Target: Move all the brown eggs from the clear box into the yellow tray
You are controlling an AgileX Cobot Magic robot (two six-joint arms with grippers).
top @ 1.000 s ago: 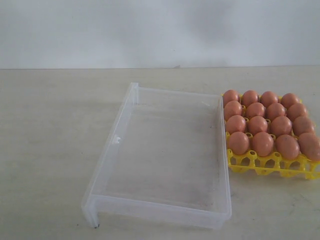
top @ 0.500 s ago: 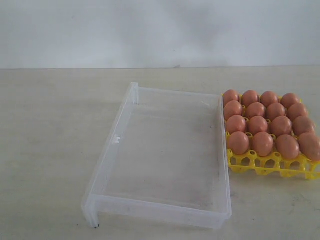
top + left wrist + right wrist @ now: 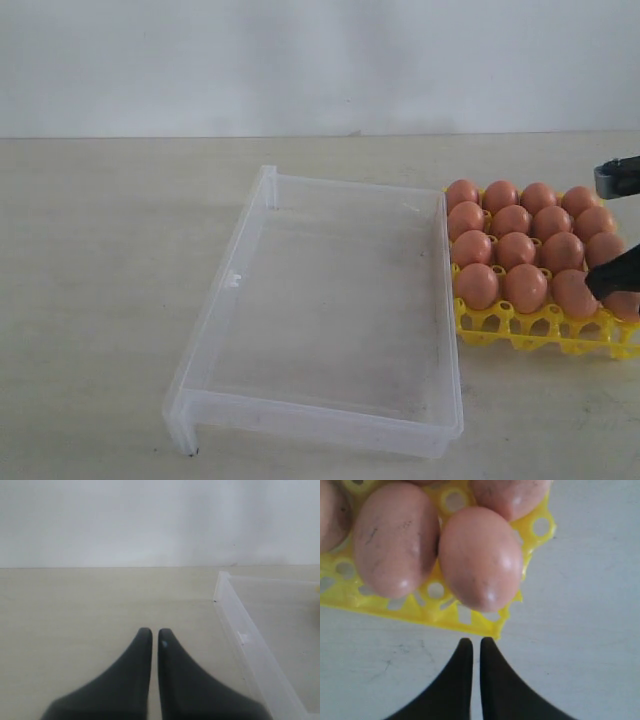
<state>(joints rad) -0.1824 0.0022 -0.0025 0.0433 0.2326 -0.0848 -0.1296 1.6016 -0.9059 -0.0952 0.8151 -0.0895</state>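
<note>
Brown eggs [image 3: 516, 250] number sixteen, in one yellow tray [image 3: 528, 334].

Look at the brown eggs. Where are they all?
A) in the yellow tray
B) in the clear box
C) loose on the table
A: the brown eggs all sit in cells of the yellow tray, and the clear box holds none.

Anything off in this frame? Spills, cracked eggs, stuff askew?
Nothing stands out. The clear box is empty. The brown eggs all sit in cells of the yellow tray, and none lie loose on the table. No cracks or spills are visible. The right gripper is shut, beside the tray's corner.
</note>
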